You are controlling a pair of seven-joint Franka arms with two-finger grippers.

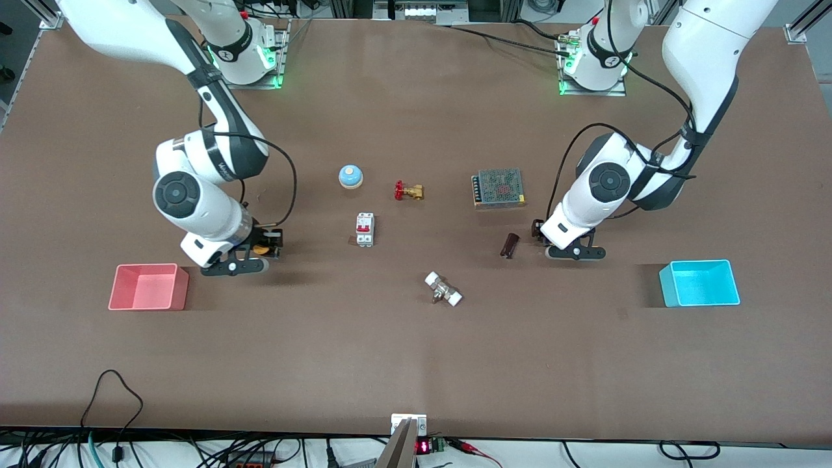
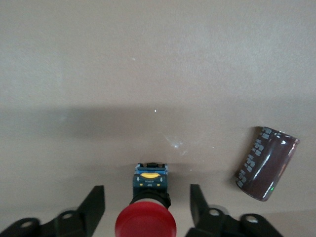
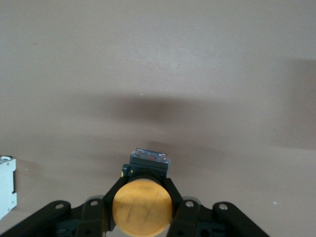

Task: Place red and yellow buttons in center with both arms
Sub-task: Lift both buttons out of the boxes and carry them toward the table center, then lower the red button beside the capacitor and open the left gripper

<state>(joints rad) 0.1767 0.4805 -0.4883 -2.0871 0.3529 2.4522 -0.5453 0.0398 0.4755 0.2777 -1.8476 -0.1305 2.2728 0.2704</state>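
The red button point(image 2: 145, 224) sits on the brown tabletop point(image 1: 416, 351) toward the left arm's end. My left gripper point(image 2: 146, 190) is open, with a finger point(image 2: 94, 207) on each side of the button and a gap on both sides. In the front view my left gripper point(image 1: 539, 233) is low over the table and the wrist hides the red button. The yellow button point(image 3: 142, 207) is clamped between the fingers of my right gripper point(image 3: 144, 185). In the front view my right gripper point(image 1: 263, 250) is low, beside the pink bin, with the yellow cap point(image 1: 261, 249) showing.
A dark capacitor point(image 1: 509, 245) lies close beside my left gripper and shows in the left wrist view point(image 2: 266, 163). Mid-table are a blue bell point(image 1: 350, 175), brass valve point(image 1: 408, 191), white breaker point(image 1: 364, 229), power supply point(image 1: 498, 188) and white fitting point(image 1: 443, 288). A pink bin point(image 1: 148, 286) and a cyan bin point(image 1: 699, 283) stand at the ends.
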